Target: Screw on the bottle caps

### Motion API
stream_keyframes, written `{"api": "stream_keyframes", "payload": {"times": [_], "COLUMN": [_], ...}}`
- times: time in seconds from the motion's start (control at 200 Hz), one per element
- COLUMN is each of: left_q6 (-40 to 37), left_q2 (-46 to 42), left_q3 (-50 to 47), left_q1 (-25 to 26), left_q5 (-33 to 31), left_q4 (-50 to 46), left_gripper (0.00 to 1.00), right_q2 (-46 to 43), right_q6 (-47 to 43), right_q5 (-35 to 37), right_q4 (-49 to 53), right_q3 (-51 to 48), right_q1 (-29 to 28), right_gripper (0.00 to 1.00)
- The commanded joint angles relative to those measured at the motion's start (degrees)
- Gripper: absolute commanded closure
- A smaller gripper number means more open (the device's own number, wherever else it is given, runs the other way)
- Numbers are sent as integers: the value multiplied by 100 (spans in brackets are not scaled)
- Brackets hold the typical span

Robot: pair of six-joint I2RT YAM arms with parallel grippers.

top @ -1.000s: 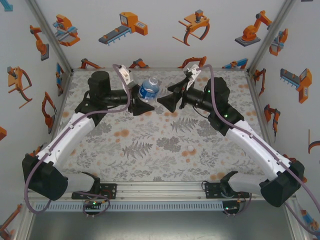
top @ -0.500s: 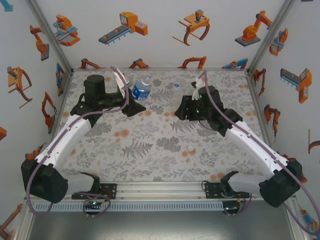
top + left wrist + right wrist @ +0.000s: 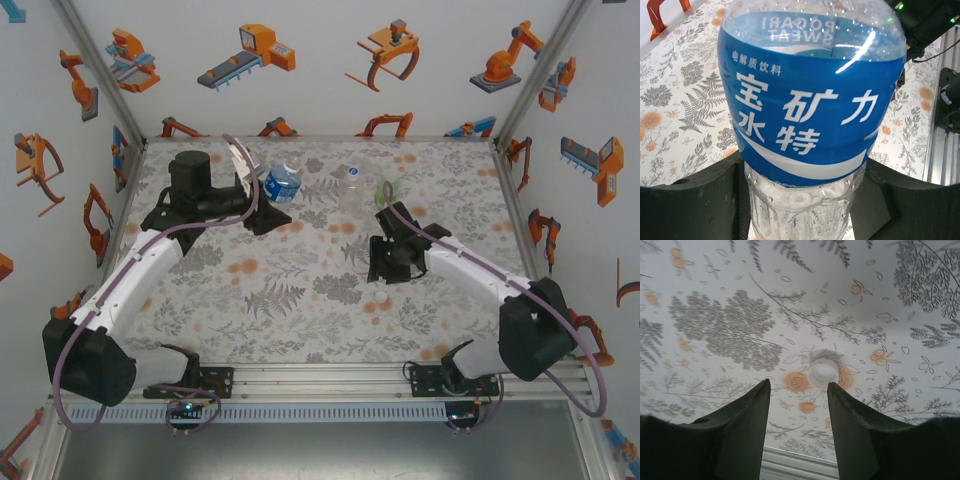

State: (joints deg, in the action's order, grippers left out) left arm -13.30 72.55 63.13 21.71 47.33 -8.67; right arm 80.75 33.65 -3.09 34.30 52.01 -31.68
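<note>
The left fingers (image 3: 690, 200) are clamped on the blue-label bottle (image 3: 810, 100) at the far left of the desk (image 3: 280, 330). The right fingers (image 3: 747, 430) are held apart, and a white cap (image 3: 823, 373) is seen just beyond their tips. A clear bottle (image 3: 350, 185) is stood far centre, and open desk is left nearer.

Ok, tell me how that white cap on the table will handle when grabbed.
The white cap looks tiny and plastic: probably very light and stiff. Sitting loose on the table, it may skid if nudged off-centre. The right gripper, open, spans wider than it, so it could slip aside.
</note>
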Motion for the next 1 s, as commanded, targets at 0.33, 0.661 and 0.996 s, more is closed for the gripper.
{"api": "stream_keyframes", "payload": {"times": [0.33, 0.661, 0.996], "left_q6": [-182, -174, -173], "left_q2": [22, 58, 51], "left_q3": [41, 69, 67], "left_q1": [-27, -27, -35], "left_q5": [38, 48, 14], "left_q4": [-134, -158, -138], "left_gripper": [100, 100, 100], "right_q2": [794, 934, 1157], "right_q6": [-49, -78, -216], "right_q5": [158, 63, -22], "right_q4": [-86, -35, 188], "right_q3": [-239, -201, 575], "right_q1": [22, 5, -117], "right_gripper": [50, 61, 63]}}
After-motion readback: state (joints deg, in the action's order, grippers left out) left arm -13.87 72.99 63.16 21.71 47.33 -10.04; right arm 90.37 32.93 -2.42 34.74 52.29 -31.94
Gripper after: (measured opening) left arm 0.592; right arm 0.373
